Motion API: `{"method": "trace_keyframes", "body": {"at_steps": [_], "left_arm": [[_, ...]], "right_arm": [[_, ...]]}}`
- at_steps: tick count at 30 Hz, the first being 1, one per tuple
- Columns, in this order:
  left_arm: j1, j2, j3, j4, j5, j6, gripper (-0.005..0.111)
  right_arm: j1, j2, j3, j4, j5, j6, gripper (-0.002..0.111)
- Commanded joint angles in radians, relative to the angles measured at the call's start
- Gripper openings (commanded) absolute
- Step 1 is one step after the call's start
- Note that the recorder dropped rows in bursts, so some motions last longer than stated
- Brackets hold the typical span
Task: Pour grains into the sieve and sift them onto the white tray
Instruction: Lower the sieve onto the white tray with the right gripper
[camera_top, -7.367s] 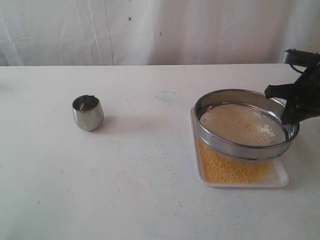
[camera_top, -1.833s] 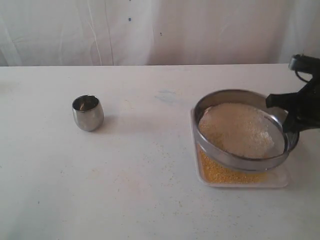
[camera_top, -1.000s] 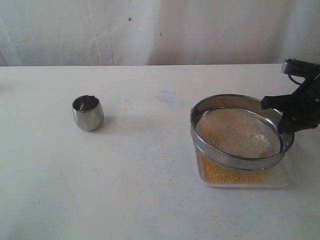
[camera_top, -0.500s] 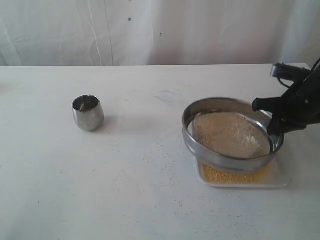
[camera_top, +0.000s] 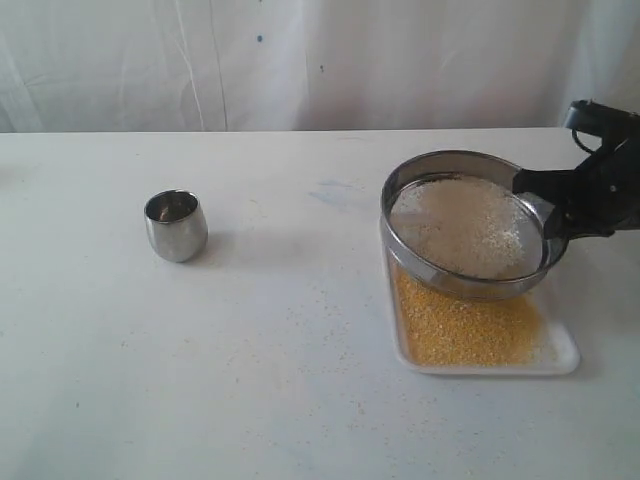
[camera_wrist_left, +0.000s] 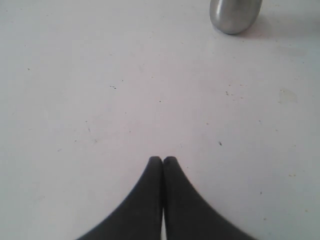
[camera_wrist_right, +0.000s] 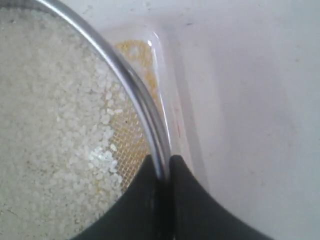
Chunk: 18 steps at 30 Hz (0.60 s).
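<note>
Bright, soft, even light washes out the table (camera_top: 300, 400) (faint shadows only); all views slightly blurred.

Bright polished steel on the sieve (camera_top: 452, 287) ring, smooth and mirror-like; fine woven metal mesh at its bottom, visible in the right wrist view. Same glossy steel on the small cup (camera_top: 176, 228). Dry, matt grains (camera_top: 465, 228): pale coarse ones on the mesh, finer yellow ones below. Smooth white plastic-looking tray (camera_top: 566, 358), edge slightly glossy. Matt white table (camera_top: 280, 380), faintly scuffed and speckled. Smooth matt black on the right gripper (camera_wrist_right: 161, 162) and left gripper (camera_wrist_left: 163, 160). Creased white cloth curtain (camera_top: 300, 60) behind.
</note>
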Motion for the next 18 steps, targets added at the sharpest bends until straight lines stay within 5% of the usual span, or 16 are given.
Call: {"method": "trace_keyframes", "body": {"at_steps": [1, 6, 11, 16, 18], "left_arm": [[-0.006, -0.004, 0.005, -0.006, 0.032, -0.002, 0.0], [-0.006, -0.004, 0.005, -0.006, 0.032, -0.002, 0.0], [-0.006, -0.004, 0.005, -0.006, 0.032, -0.002, 0.0], [-0.006, -0.004, 0.005, -0.006, 0.032, -0.002, 0.0], [-0.006, -0.004, 0.005, -0.006, 0.032, -0.002, 0.0]], "right_arm": [[0.01, -0.031, 0.039, 0.019, 0.177, -0.054, 0.0], [0.002, -0.024, 0.032, 0.02, -0.065, -0.048, 0.0], [0.003, -0.026, 0.049, 0.019, 0.178, -0.057, 0.0], [0.0, -0.026, 0.055, 0.021, -0.09, -0.049, 0.0], [0.0, -0.026, 0.055, 0.024, -0.04, -0.008, 0.0]]}}
